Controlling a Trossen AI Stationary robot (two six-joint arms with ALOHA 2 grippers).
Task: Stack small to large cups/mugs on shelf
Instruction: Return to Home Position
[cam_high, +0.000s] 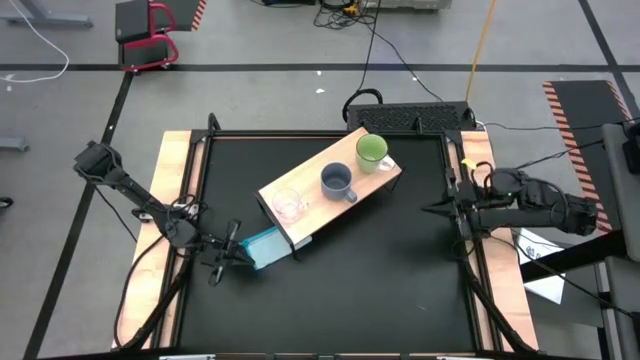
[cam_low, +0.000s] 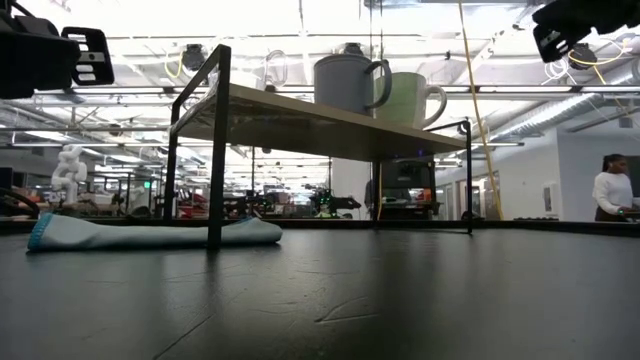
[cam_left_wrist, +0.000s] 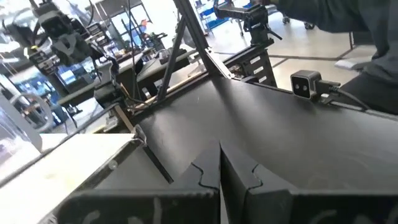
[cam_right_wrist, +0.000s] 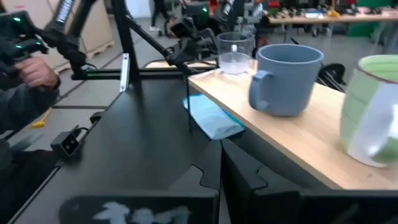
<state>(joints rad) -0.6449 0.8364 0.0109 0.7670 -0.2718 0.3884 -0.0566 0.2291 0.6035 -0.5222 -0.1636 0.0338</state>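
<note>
Teal cloth (cam_high: 262, 247) lies by the shelf (cam_high: 315, 207), near left hand (cam_high: 236, 255); right hand (cam_high: 432, 210) well apart; both pressed together.

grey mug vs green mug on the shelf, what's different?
Colour: the grey-blue mug is one shade all over; the green mug is bright green inside and paler outside.
Position: the grey-blue mug stands mid-shelf, between the glass cup and the green mug; the green mug stands at the shelf's end.
Shared: both are upright, handled, and on the shelf top.
</note>
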